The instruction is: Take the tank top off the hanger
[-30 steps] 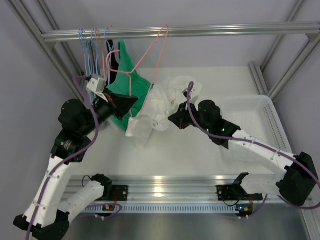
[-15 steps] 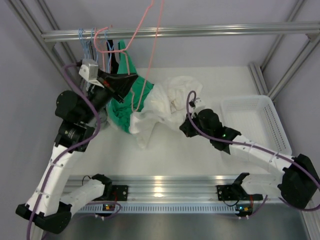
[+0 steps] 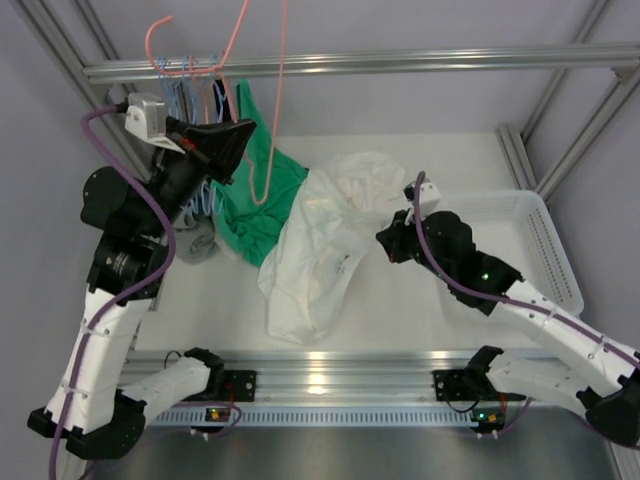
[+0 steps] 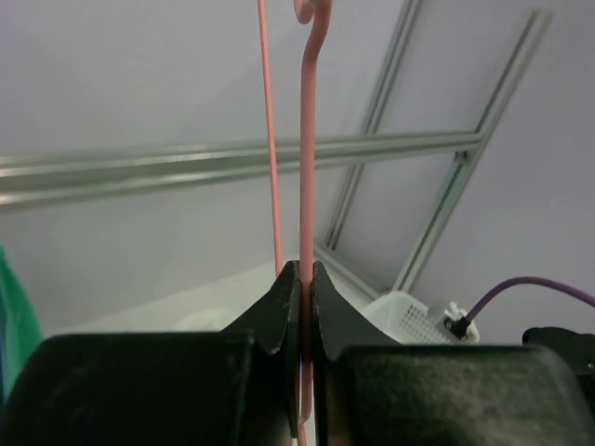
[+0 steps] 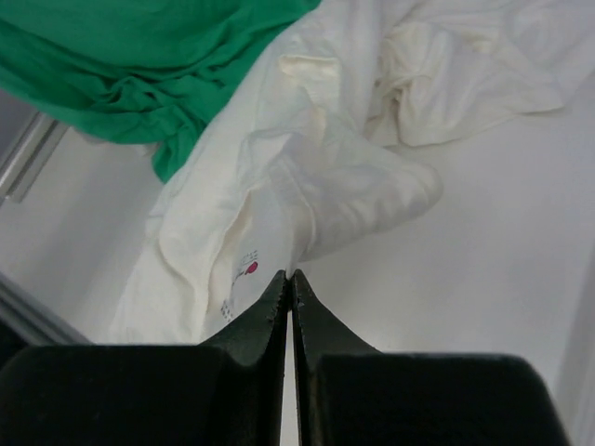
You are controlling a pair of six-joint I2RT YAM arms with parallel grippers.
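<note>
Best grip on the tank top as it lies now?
On the tank top, pinch the bunched right-edge fold, coming from the basket side, low and level. That fold stands up off the table; the rest lies flat, and the green garment crowds its left.

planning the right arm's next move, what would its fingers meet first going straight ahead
Most likely the tank top: the right gripper, fingers shut, points at its crumpled white fabric lying just ahead. Depth is unclear, but nothing else shows between.

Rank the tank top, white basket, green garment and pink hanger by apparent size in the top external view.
tank top
white basket, partly hidden, roughly level with green garment
hanger, thin, held nearer the camera, so unsure
</note>
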